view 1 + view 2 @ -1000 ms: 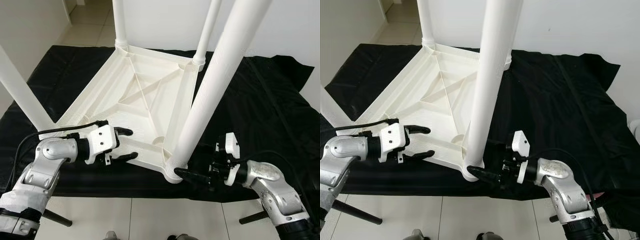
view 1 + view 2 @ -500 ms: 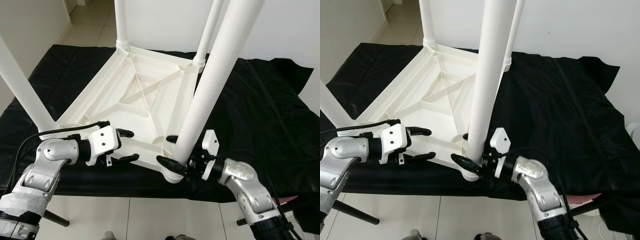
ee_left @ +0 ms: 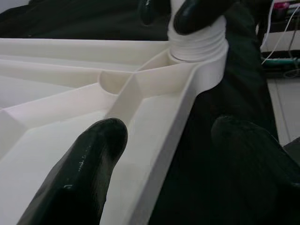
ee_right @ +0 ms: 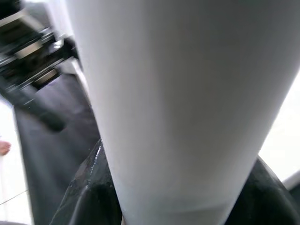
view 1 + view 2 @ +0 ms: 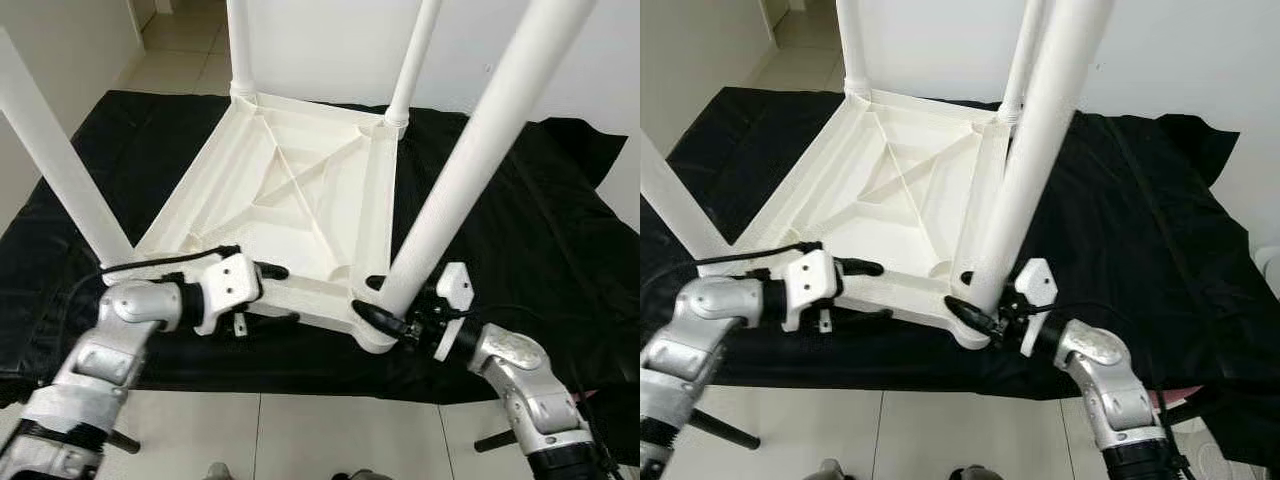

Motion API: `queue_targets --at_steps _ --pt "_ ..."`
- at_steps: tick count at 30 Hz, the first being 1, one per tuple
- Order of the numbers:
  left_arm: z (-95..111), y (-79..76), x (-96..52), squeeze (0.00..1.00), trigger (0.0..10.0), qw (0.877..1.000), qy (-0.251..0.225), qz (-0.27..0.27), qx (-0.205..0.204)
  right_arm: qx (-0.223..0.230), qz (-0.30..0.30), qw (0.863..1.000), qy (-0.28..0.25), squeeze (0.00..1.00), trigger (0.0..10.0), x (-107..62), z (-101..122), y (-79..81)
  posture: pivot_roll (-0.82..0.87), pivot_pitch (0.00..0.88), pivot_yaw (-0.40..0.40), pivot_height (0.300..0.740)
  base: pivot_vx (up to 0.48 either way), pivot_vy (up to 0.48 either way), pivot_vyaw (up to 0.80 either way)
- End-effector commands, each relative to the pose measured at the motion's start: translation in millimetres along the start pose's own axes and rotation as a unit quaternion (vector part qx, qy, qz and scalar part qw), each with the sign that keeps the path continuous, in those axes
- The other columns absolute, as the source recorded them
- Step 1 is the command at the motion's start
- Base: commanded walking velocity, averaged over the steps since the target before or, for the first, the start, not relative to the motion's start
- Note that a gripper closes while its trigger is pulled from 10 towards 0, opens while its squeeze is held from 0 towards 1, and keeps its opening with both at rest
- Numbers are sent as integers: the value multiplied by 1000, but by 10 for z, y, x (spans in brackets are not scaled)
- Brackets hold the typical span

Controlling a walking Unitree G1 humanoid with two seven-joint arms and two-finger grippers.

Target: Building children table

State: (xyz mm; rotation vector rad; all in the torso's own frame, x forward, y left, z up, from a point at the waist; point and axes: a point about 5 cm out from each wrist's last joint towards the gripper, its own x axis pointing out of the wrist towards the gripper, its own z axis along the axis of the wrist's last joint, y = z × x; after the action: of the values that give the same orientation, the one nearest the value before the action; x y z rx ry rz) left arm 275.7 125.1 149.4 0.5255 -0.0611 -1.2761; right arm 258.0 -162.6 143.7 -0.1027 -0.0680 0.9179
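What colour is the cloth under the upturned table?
Black: the cloth shows best in the left eye view, under the white table.

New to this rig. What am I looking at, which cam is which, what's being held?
A humanoid robot is assembling a white children's table. The two wide pictures come from its head camera, looking down. The tabletop lies upside down on a black cloth, with four legs pointing up. The other two pictures come from wrist cameras looking along each gripper's black fingers. The right gripper is closed around the base of the near leg at its corner socket. The left gripper is open, its fingers straddling the tabletop's near edge.
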Motion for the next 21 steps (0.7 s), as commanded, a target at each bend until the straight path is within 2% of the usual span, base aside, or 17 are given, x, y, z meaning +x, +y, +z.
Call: queue_targets --at_steps 1,5,7,10,11,12,16,18,21 --pt "24 12 43 0 10000 999 -6 39 -2 0 -18 1000 -8 0 0 -59 23 -24 -61 47 -32 740 0 0 0" --pt "11 2 162 0 10000 998 -11 63 -7 11 -68 998 -8 0 0 -147 -6 -39 -66 41 -34 740 0 0 0" --pt "9 -4 168 0 10000 998 -11 63 -8 11 -76 997 -8 0 0 -157 -7 -38 -68 40 -34 740 0 0 0" --pt "30 -19 221 0 10000 998 -19 61 -12 19 -146 989 -10 0 0 -207 -36 -49 -71 40 -35 740 0 0 0" --pt "30 -19 221 0 10000 998 -19 61 -12 19 -146 989 -10 0 0 -207 -36 -49 -71 40 -35 740 0 0 0" --pt "33 -4 234 0 10000 998 -20 63 -13 15 -198 980 -2 0 0 -229 -63 -59 -78 41 -29 740 0 0 0" --pt "24 8 242 0 10000 998 -20 64 -14 16 -236 972 15 0 0 -237 -109 -67 -82 43 -27 740 0 0 0" --pt "7 28 263 0 10000 998 -17 66 -14 19 -288 957 28 0 0 -226 -155 -92 -83 44 -26 740 0 0 0" --pt "-5 69 305 0 10000 997 -13 73 -13 20 -327 944 30 0 0 -145 -176 -71 -86 49 -26 740 0 0 0"
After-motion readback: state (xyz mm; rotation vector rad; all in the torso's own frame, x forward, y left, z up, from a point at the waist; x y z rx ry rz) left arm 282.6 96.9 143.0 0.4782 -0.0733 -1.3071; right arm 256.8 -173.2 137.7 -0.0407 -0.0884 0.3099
